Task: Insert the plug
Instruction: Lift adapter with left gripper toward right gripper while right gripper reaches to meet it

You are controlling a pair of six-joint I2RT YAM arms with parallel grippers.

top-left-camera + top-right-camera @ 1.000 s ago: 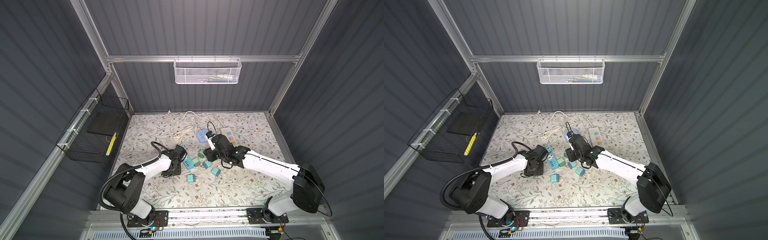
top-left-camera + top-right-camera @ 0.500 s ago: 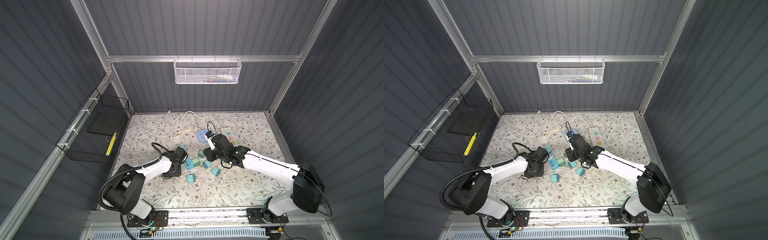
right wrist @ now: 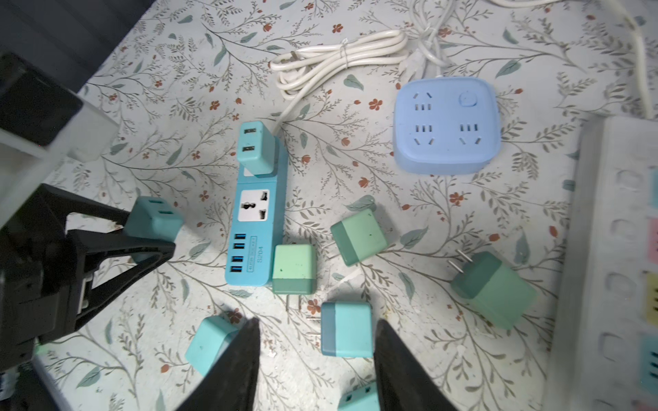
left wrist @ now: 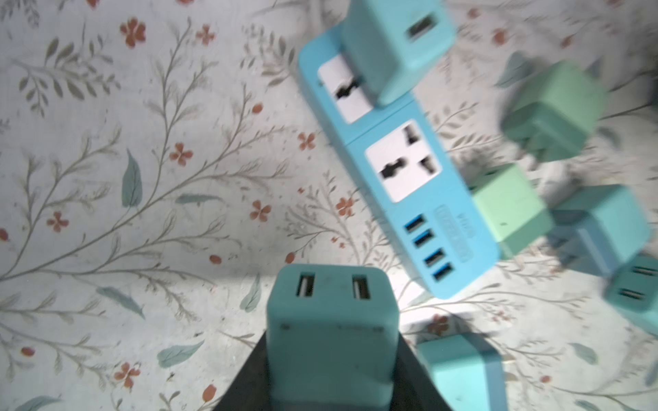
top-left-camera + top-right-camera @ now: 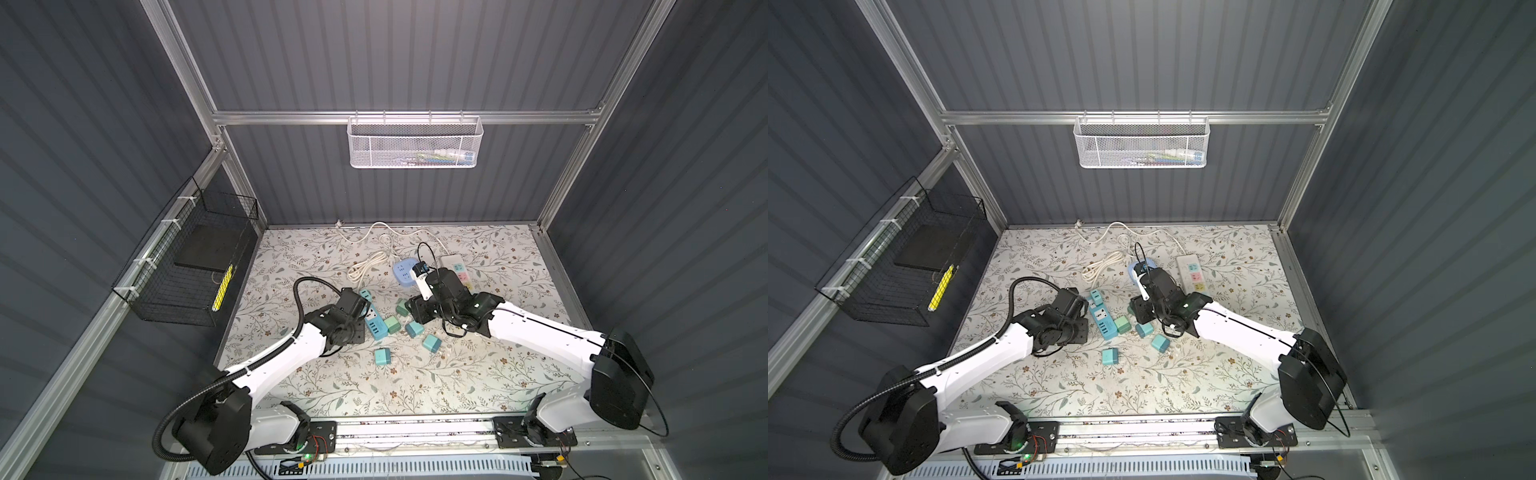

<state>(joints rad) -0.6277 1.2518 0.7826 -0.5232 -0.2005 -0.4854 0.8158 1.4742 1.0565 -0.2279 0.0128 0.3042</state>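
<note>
Teal plug (image 4: 331,327) clamped in left end effector (image 3: 149,231), near blue strip (image 3: 254,258), right end effector (image 3: 317,322) jaws apart, empty, above loose plugs (image 3: 347,334)

White shells clad the left arm (image 5: 274,361) and right arm (image 5: 540,332), with bulky black joints. A black corrugated hose (image 5: 316,279) loops beside the left one. The right claw (image 3: 317,320) has black tapered fingers (image 3: 235,366).
</note>
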